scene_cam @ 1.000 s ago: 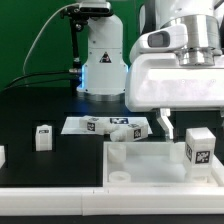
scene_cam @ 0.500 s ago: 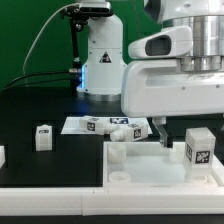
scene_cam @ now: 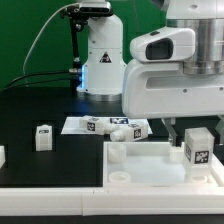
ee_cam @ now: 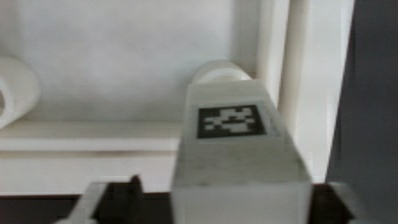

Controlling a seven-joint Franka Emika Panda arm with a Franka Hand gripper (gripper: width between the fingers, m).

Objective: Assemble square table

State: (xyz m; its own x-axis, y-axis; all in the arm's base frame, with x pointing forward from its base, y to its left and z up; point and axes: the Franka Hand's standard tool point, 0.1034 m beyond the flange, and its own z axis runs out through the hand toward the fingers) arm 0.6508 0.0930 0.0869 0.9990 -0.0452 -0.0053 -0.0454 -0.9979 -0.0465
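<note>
The gripper (ee_cam: pixel 224 203) straddles an upright tagged table leg (scene_cam: pixel 198 148), with its jaws on either side and a clear gap between one of them and the leg. They do not pinch it. That table leg stands at a corner of the square table top (scene_cam: pixel 150 166), on the exterior view's right. A second leg (scene_cam: pixel 43 137) stands well apart on the black work surface (scene_cam: pixel 30 108).
</note>
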